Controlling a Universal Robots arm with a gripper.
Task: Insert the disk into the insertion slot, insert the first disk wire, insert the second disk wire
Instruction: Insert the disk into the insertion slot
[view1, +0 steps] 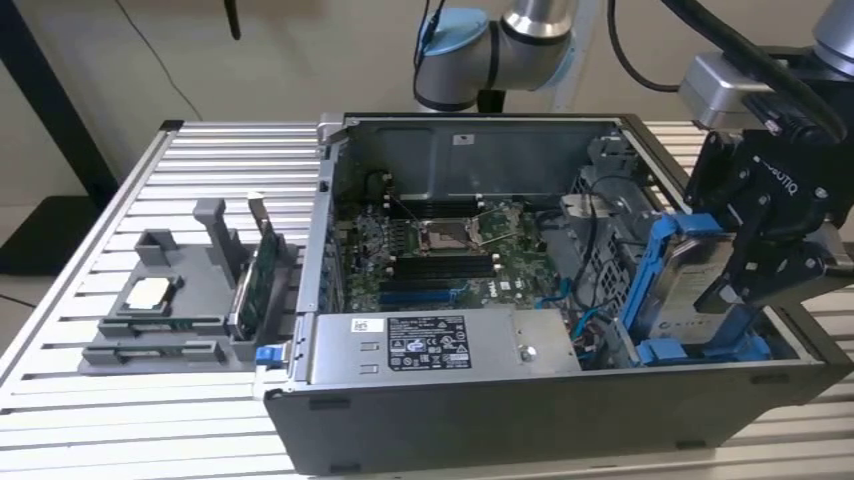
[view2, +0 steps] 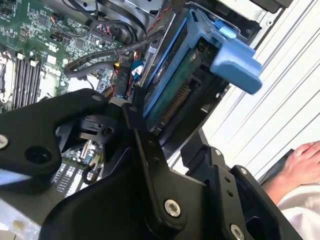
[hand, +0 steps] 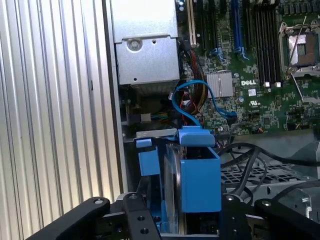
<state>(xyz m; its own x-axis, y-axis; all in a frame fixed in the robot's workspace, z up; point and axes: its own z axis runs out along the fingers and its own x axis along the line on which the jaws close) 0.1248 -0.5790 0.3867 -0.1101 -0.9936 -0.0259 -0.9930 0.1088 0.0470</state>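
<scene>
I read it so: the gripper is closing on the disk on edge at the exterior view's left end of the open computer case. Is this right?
Not the left. The exterior view shows the gripper closing on the disk on edge at that view's right end of the open computer case.

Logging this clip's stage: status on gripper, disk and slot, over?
Gripper closing on the disk. Disk upright on edge, low inside the case by the insertion slot; seating unclear. Blue cable and black cables close alongside.
</scene>
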